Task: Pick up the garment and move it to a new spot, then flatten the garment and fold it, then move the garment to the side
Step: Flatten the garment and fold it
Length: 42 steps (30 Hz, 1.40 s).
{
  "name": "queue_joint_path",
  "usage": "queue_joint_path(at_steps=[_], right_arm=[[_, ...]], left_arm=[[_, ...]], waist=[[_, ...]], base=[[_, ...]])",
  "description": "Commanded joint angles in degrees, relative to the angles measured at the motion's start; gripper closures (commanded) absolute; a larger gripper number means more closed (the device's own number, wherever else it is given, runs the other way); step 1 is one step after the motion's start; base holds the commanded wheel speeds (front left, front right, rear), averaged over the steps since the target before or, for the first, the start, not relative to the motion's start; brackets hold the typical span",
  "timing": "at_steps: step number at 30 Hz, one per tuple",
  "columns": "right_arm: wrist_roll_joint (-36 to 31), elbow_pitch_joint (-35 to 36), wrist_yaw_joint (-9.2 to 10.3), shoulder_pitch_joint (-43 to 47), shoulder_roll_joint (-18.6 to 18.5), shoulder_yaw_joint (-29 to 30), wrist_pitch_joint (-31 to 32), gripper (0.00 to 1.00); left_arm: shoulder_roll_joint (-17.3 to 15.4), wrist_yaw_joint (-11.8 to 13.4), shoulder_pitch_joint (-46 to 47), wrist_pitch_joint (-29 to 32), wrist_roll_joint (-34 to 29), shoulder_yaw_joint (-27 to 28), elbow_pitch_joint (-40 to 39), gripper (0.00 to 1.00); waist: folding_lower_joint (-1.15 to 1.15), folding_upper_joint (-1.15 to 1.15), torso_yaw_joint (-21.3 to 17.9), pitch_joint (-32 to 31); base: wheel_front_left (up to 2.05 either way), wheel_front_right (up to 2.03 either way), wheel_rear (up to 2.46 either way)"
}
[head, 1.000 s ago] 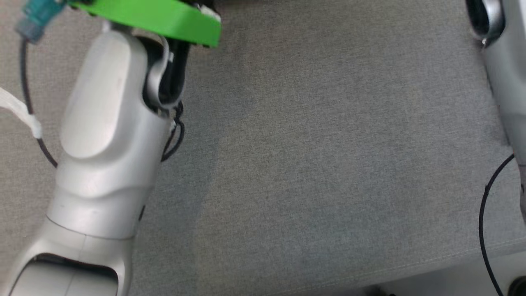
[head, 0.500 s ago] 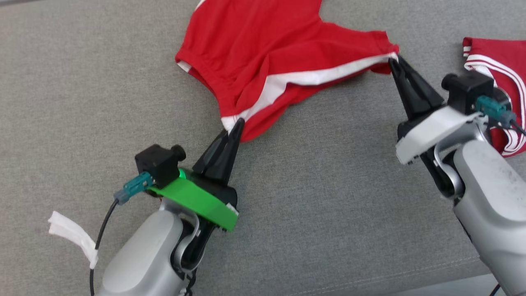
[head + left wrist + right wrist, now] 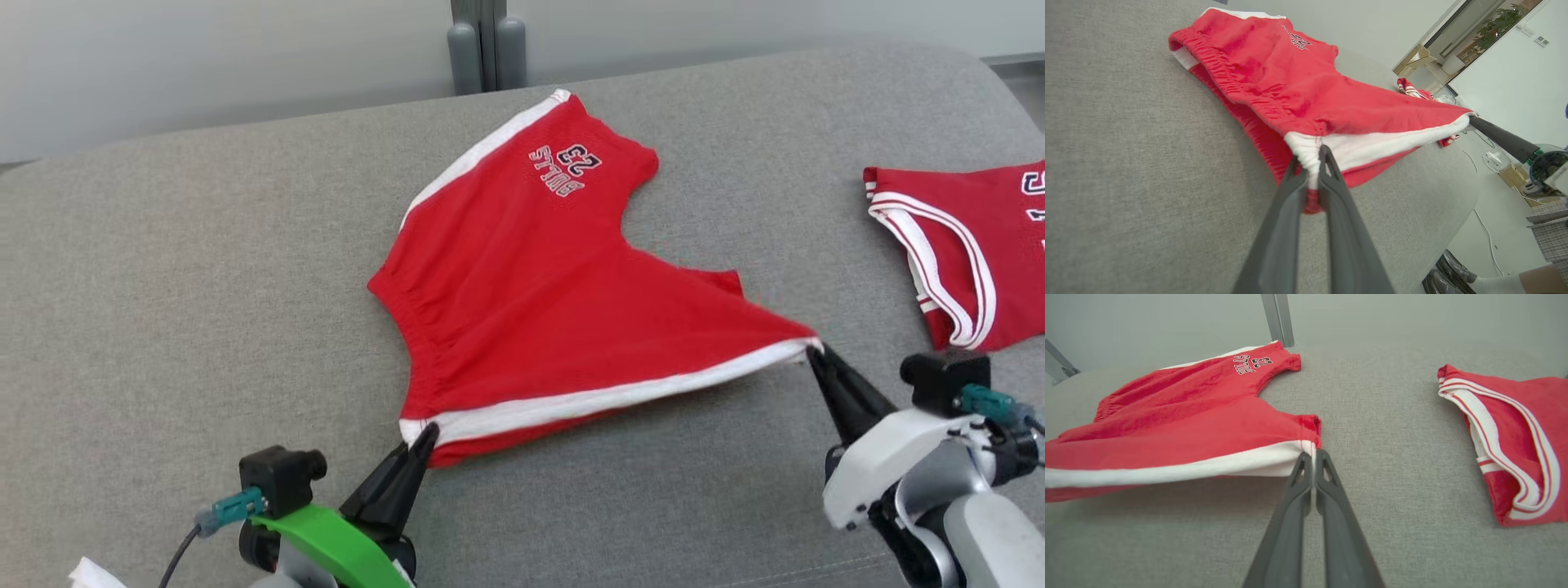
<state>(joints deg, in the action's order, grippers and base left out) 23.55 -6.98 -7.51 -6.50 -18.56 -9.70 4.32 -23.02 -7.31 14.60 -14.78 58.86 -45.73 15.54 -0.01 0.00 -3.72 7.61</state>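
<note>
- The red shorts (image 3: 531, 310) lie near the middle of the grey upholstered surface (image 3: 204, 286), with the far leg flat on it.
- The near edge of the shorts, with its white stripe (image 3: 612, 396), is stretched in a line between the two pincers and raised slightly off the surface.
- The left pincer (image 3: 424, 437) is clamped on the waistband corner, with white cloth pinched between its dark fingers (image 3: 1286, 192).
- The right pincer (image 3: 815, 353) is closed on the hem corner at the other end of the stripe, its tips tight together on the cloth.
- The elastic waistband (image 3: 1224, 77) is gathered and faces the robot's left.
- Dark lettering with a number (image 3: 567, 167) sits on the far leg, near its hem.
- A second red garment (image 3: 988, 245), trimmed with white bands, lies flat on the surface to the robot's right, apart from the shorts.
- In the left wrist view, a person's dark shoe (image 3: 1443, 277) stands on the floor beyond the edge of the surface.
</note>
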Motion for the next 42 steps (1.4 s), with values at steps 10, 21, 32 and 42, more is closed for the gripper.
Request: queue_joint_path(at_steps=[10, 21, 32, 42], right_arm=[[3.0, 14.1, 0.04, 14.8, 1.4, 4.5, 20.0, 1.0], [0.9, 19.0, 0.05, 7.6, -2.0, 6.5, 24.6, 1.0], [0.6, 5.4, 0.04, -13.9, -8.5, 0.9, 20.6, 1.0], [-0.9, -8.8, 0.07, -33.1, -10.6, -8.2, 12.1, 1.0]], left_arm=[[-5.0, 1.3, -6.5, 1.2, -0.8, -4.0, -5.1, 1.0], [-4.5, 2.4, -2.9, 2.1, -0.5, -2.9, -10.6, 1.0], [4.9, 1.4, 9.7, 3.1, 0.4, -1.5, -1.7, 1.0], [12.7, 0.8, 20.6, 0.6, -1.6, 1.1, 10.5, 1.0]], waist=[[0.01, 0.0, 0.6, -2.6], [0.01, 0.0, 2.9, -1.0], [0.01, 0.0, 8.8, 4.6], [0.01, 0.0, 12.7, 12.0]], base=[[0.0, 0.0, 0.0], [0.0, 0.0, 0.0], [0.0, 0.0, 0.0], [0.0, 0.0, 0.0]])
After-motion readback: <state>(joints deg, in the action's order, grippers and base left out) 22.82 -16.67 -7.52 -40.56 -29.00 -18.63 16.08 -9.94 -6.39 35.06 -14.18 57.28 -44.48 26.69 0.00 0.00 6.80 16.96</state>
